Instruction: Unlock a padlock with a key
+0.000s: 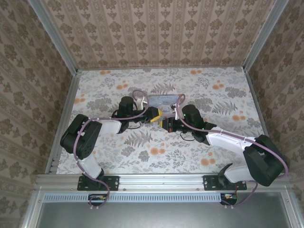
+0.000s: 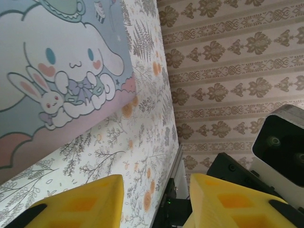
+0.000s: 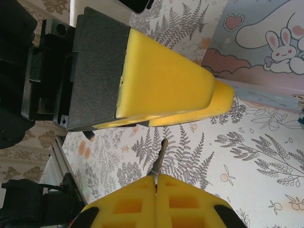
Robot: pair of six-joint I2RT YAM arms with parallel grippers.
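The head of the thin brownish-grey metal key (image 3: 160, 161) is lying hidden between the yellow foam pads of the right pincer (image 3: 156, 183), so only the blade is showing. In the right wrist view that blade is being seen from its flat side, with its notched edge visible. From above, the key is too tiny to pick out where the two pincers are meeting.

The key's long axis is running straight out from the pad tips, away from the right wrist. It is leaning slightly to the right in that view, with its tip pointing at the underside of the left pincer (image 3: 166, 85) and ending just below the yellow foam. The blade is hanging above the white table printed with grey ferns and orange flowers (image 3: 247, 156), not lying on it.

The right pincer (image 1: 167, 124) is clenching the key, its pads pressing together along one seam. The left pincer (image 2: 156, 199) is closing, with a gap still between its two yellow fingers.

The pale blue rectangular tin printed with cartoon rabbits (image 3: 266, 42) is being cut off by the frame in both wrist views. In the top view it (image 1: 164, 100) is lying on the table just beyond the left pincer (image 1: 155, 114), partly covered by cables.
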